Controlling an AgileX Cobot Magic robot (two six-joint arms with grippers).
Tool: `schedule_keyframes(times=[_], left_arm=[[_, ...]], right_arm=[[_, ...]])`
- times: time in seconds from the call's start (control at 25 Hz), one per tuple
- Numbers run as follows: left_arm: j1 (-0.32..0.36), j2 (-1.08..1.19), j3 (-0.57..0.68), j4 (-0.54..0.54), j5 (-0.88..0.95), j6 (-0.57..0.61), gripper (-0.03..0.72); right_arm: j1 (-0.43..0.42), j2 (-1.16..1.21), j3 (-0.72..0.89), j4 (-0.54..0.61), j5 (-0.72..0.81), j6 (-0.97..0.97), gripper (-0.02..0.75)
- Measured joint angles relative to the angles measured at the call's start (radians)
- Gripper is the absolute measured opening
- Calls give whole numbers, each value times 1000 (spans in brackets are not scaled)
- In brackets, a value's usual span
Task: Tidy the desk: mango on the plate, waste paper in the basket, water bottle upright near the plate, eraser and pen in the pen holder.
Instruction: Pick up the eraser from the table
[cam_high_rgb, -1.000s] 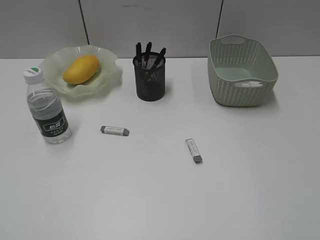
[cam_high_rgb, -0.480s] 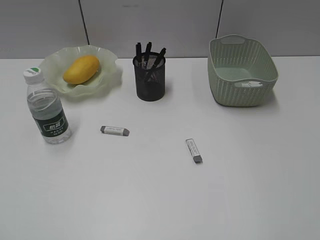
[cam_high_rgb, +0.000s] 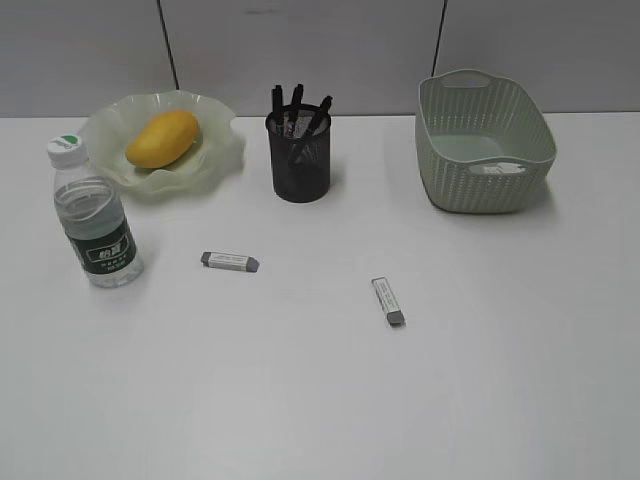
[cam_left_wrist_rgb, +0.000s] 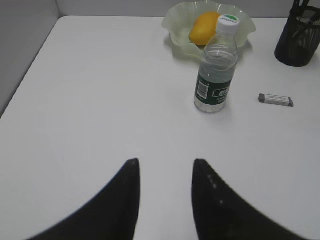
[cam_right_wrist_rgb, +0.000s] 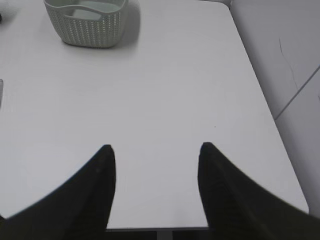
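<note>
While you look along the desk (cam_high_rgb: 320, 400) from its near edge, you find both arms held back off the work: the left gripper (cam_left_wrist_rgb: 165, 172) has its jaws partly open over bare tabletop with nothing between them, and the right gripper (cam_right_wrist_rgb: 156, 150) stands wider, also empty. Next you meet two erasers (cam_high_rgb: 230, 262) (cam_high_rgb: 388, 301) lying flat and well apart, with the water bottle (cam_high_rgb: 93, 214) upright at the left, near the plate (cam_high_rgb: 215, 160). Farthest from you, the mango (cam_high_rgb: 162, 138) lies on that plate, the pen holder (cam_high_rgb: 299, 155) holds black pens (cam_high_rgb: 296, 106), and the basket (cam_high_rgb: 485, 145) sits at the right.
</note>
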Motion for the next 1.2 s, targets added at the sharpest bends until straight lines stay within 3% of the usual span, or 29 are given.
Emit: schedule_keyframes(times=[0.28, 0.64, 0.76, 0.96, 1.2], left_arm=[[0, 0, 0, 0, -1, 0, 271], [0, 0, 0, 0, -1, 0, 259], [0, 0, 0, 0, -1, 0, 251], [0, 0, 0, 0, -1, 0, 249], [0, 0, 0, 0, -1, 1, 246]], right_arm=[[0, 27, -1, 17, 0, -4, 421], [0, 393, -81, 64, -3, 49, 421], [0, 513, -157, 105, -21, 77, 453], [1, 751, -300, 158, 4, 103, 585], [56, 1068, -560, 179, 108, 151, 603]])
